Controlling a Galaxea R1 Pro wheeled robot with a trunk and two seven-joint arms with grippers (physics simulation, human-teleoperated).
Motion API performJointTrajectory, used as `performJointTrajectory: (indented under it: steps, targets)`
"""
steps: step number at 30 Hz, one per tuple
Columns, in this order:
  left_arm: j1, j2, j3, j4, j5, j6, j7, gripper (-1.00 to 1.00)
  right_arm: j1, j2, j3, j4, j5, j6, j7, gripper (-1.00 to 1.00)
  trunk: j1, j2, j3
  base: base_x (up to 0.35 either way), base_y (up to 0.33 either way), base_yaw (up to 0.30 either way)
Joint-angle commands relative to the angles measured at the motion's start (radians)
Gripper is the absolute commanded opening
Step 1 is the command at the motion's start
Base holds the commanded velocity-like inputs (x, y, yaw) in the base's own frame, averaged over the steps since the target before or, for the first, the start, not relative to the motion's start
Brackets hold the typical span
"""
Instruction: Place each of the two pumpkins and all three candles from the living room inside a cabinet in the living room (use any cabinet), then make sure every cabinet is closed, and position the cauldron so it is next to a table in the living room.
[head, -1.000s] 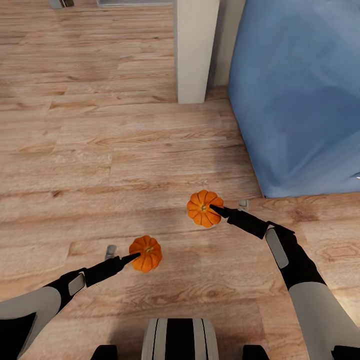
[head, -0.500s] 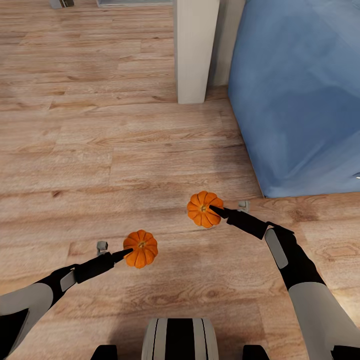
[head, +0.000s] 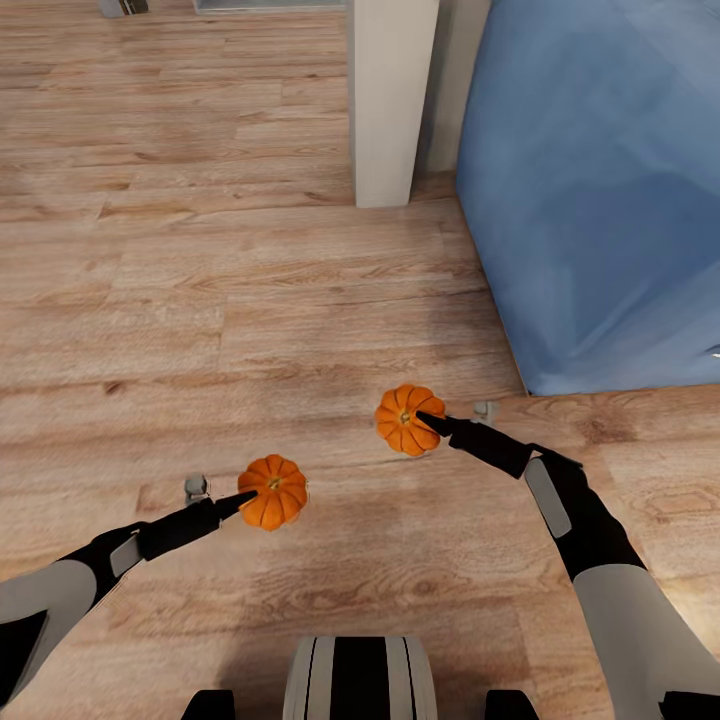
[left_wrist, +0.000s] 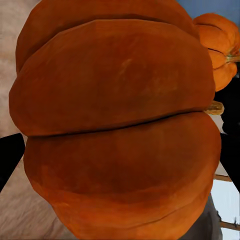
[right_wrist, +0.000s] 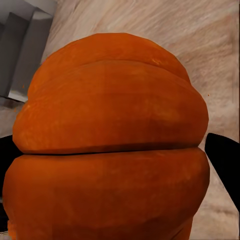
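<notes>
Two bright-orange ribbed pumpkins hang above the wood floor in the head view. My left gripper (head: 250, 497) is shut on the left pumpkin (head: 273, 491), low and left of centre. My right gripper (head: 428, 420) is shut on the right pumpkin (head: 404, 419), a little higher and to the right. Up close, the left wrist view has its pumpkin (left_wrist: 117, 125) between dark fingers, with the other pumpkin (left_wrist: 217, 47) beyond it. The right wrist view shows the held pumpkin (right_wrist: 107, 145) over the floor. Candles, cabinet and cauldron are out of view.
A blue upholstered piece of furniture (head: 600, 190) takes up the right side. A pale square post (head: 392, 100) stands at the top centre, beside it. Open wood floor (head: 180, 250) stretches to the left and ahead.
My left arm has carried its pumpkin a little left and farther from me. The right arm and its pumpkin have barely moved.
</notes>
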Motion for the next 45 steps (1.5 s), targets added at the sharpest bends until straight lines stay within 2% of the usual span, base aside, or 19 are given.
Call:
performJointTrajectory:
  steps: [1, 5, 9, 12, 15, 16, 19, 21, 23, 25, 29, 31, 35, 36, 37, 38, 40, 45]
  targets:
    - [-0.004, 0.001, 0.002, 0.0, 0.0, 0.0, 0.001, -1.0, 0.0, 0.0, 0.0, 0.001, -0.002, -0.01, -0.006, -1.0, 0.0, 0.0, 0.0, 0.0, 0.0, 0.0]
    - [-0.012, 0.004, 0.001, -0.001, -0.001, 0.0, 0.0, -1.0, 0.0, 0.0, 0.008, 0.007, -0.007, -0.075, -0.02, -1.0, 0.0, 0.0, 0.0, 0.0, 0.0, 0.0]
    - [-0.012, 0.014, 0.001, 0.0, 0.0, -0.003, -0.002, -1.0, 0.0, 0.0, 0.067, 0.008, -0.009, -0.086, -0.022, -1.0, 0.0, 0.0, 0.0, 0.0, 0.0, 0.0]
    - [-0.012, 0.019, 0.003, -0.002, 0.0, -0.004, -0.002, -1.0, 0.0, 0.0, 0.084, 0.009, -0.009, -0.086, -0.023, -1.0, 0.0, 0.0, 0.0, 0.0, 0.0, 0.0]
    - [-0.012, 0.02, 0.002, -0.003, 0.0, -0.004, -0.002, -1.0, 0.0, 0.0, 0.085, 0.01, -0.013, -0.087, -0.022, -1.0, 0.0, 0.0, 0.0, 0.0, 0.0, 0.0]
    - [-0.012, 0.016, 0.002, -0.003, -0.001, -0.001, -0.054, -1.0, 0.001, 0.0, 0.085, 0.01, -0.014, -0.087, -0.021, -1.0, 0.0, 0.0, 0.004, 0.0, 0.0, 0.0]
    - [-0.016, 0.006, 0.001, -0.004, -0.003, 0.008, -0.064, -1.0, 0.001, 0.001, 0.085, 0.011, -0.016, -0.087, -0.021, -1.0, -0.002, 0.001, 0.015, 0.0, 0.0, 0.0]
    - [-0.023, 0.007, 0.0, -0.004, -0.002, 0.055, -0.064, -1.0, 0.001, 0.01, 0.086, 0.016, -0.013, -0.088, -0.022, -1.0, -0.003, 0.001, 0.023, 0.0, 0.0, 0.0]
    - [-0.031, 0.013, -0.001, -0.002, -0.002, 0.09, -0.064, -1.0, 0.001, 0.032, 0.086, 0.02, -0.007, -0.089, -0.026, -1.0, -0.004, 0.002, 0.031, 0.0, 0.0, 0.0]
    - [-0.046, 0.019, -0.002, 0.0, -0.001, 0.103, -0.063, -1.0, 0.001, 0.045, 0.085, 0.023, -0.001, -0.097, -0.059, -1.0, -0.005, 0.002, 0.039, 0.0, 0.0, 0.0]
    - [-0.054, 0.022, -0.003, 0.001, -0.002, 0.109, -0.062, -1.0, 0.004, 0.051, 0.086, 0.026, 0.006, -0.145, -0.178, -1.0, -0.006, 0.003, 0.054, 0.0, 0.0, 0.0]
    - [-0.055, 0.023, -0.004, 0.004, -0.002, 0.109, -0.061, -1.0, 0.005, 0.05, 0.087, 0.028, 0.011, -0.164, -0.196, -1.0, -0.007, 0.004, 0.062, 0.0, 0.0, 0.0]
    - [-0.055, 0.024, -0.018, 0.06, -0.01, 0.11, -0.068, -1.0, 0.008, 0.043, 0.089, 0.041, 0.05, -0.189, -0.206, -1.0, -0.009, 0.005, 0.077, 0.0, 0.0, 0.0]
    - [-0.055, 0.024, -0.036, 0.067, -0.019, 0.11, -0.071, -1.0, 0.015, 0.043, 0.089, 0.042, 0.082, -0.191, -0.206, -1.0, -0.009, 0.005, 0.081, 0.0, 0.0, 0.0]
    - [-0.056, 0.024, -0.088, 0.073, -0.03, 0.109, -0.085, -1.0, 0.051, 0.046, 0.088, 0.042, 0.152, -0.194, -0.208, -1.0, -0.01, 0.005, 0.085, 0.0, 0.0, 0.0]
    - [-0.056, 0.024, -0.107, 0.074, -0.032, 0.109, -0.088, -1.0, 0.064, 0.046, 0.088, 0.039, 0.169, -0.195, -0.209, -1.0, -0.01, 0.005, 0.089, 0.0, 0.0, 0.0]
    - [-0.057, 0.024, -0.127, 0.074, -0.033, 0.11, -0.093, -1.0, 0.075, 0.044, 0.088, 0.025, 0.192, -0.194, -0.206, -1.0, -0.011, 0.006, 0.097, 0.0, 0.0, 0.029]
    - [-0.061, 0.022, -0.133, 0.074, -0.035, 0.112, -0.093, -1.0, 0.078, 0.047, 0.089, 0.018, 0.206, -0.19, -0.21, -1.0, -0.014, 0.007, 0.116, 0.0, 0.0, 0.226]
